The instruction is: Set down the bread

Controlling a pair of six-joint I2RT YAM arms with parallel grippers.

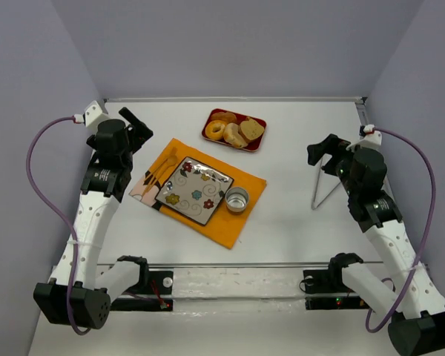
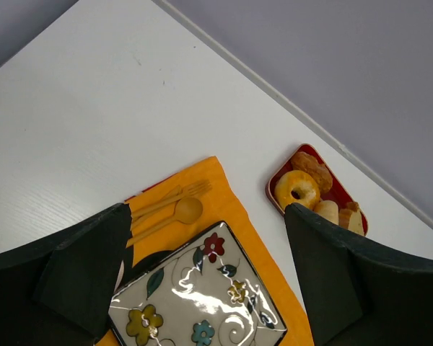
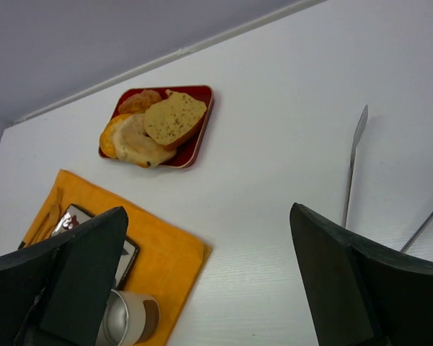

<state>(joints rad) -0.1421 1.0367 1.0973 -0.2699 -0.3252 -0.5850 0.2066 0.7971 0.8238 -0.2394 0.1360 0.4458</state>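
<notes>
Before me: white counter (image 1: 297,148), orange cloth placemat (image 1: 237,226), grey square plate (image 1: 195,190) with red, yellow and blue flowers, red rectangular tray (image 3: 199,92), golden-brown bread (image 3: 175,117).

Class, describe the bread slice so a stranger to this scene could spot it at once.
On the white table, look beyond the orange placemat to the small red tray near the table's far edge. On it, the bread slice lies at the right end: flat, pale tan and crusted, unlike the ring doughnut at the left.

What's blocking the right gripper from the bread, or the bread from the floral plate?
Nothing visible. Bare table lies between the right gripper and the bread; the tongs lie off that line. Bread to floral plate: only flat placemat.
</notes>
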